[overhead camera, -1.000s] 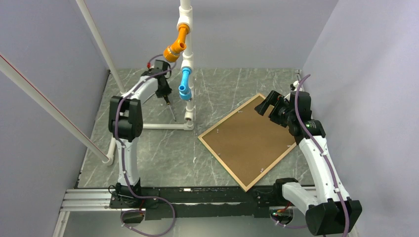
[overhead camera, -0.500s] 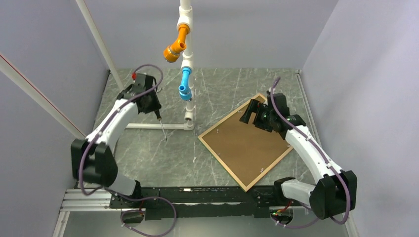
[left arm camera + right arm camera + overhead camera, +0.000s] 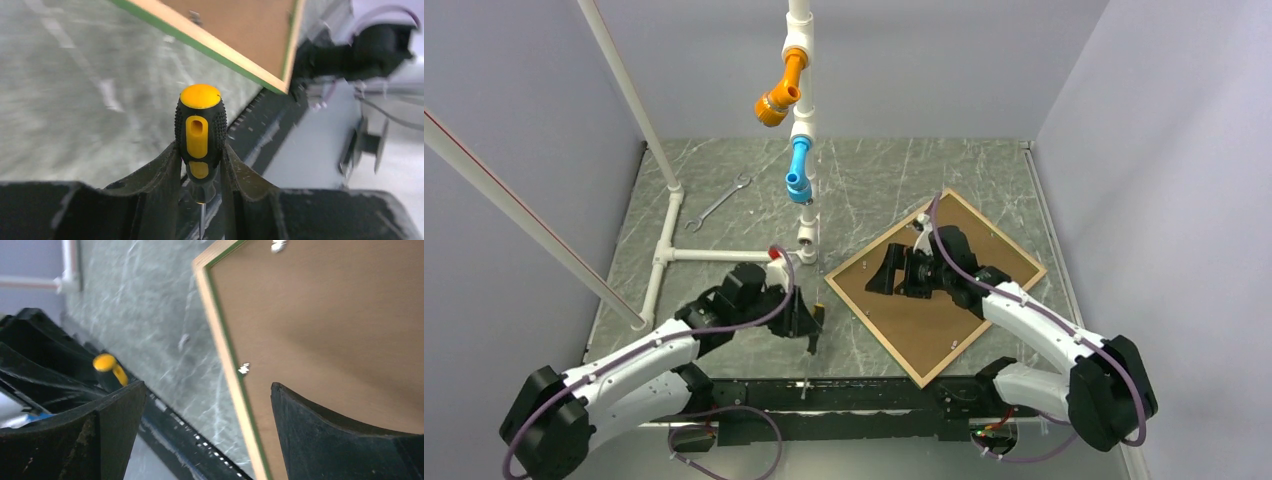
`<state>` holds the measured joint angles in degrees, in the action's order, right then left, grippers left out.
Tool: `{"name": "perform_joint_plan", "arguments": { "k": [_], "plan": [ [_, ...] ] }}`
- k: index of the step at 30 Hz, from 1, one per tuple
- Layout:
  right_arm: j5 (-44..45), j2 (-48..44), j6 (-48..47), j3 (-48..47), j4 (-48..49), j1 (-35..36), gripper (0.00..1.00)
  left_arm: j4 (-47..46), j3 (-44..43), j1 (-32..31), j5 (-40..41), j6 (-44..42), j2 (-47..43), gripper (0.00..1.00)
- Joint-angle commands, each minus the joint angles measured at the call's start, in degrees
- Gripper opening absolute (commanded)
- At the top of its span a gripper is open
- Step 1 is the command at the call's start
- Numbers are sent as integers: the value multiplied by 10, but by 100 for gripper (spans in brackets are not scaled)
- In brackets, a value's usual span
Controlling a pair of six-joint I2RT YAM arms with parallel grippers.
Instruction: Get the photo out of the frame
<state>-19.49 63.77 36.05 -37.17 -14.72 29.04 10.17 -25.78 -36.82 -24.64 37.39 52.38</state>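
Since the earlier frame, the left gripper (image 3: 200, 152) is brought toward the front edge, beside the face-down green-moulded rectangular frame (image 3: 874, 333) at right, fingers pinching a yellow-and-black screwdriver (image 3: 200, 125), presumably for levering small pale clips (image 3: 244, 368). The right gripper (image 3: 886, 282) is carried leftward over the brown fibreboard backing panel (image 3: 919, 325), fingers spread; the photo is hidden beneath.

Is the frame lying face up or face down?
Face down. The frame shows its brown backing board upward, small clips along the rim; no photo visible.
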Motion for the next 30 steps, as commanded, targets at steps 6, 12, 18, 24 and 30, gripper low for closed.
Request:
{"name": "perform_joint_plan", "arguments": {
  "k": [6,12,18,24,30],
  "plan": [
    [-166,-38,61,67,266,61,94,-230,-64,-113,-18,-42,36,0],
    [-182,-100,62,111,329,64,91,-213,-138,-113,-68,-125,90,0],
    [-137,-145,76,101,336,62,91,-203,-164,-107,-72,-149,101,0],
    [-30,-169,11,41,195,59,96,-172,-186,-92,-17,-159,111,0],
    [-7,-141,-36,20,151,59,96,-229,-191,-58,-59,-107,165,0]
  ]
}}
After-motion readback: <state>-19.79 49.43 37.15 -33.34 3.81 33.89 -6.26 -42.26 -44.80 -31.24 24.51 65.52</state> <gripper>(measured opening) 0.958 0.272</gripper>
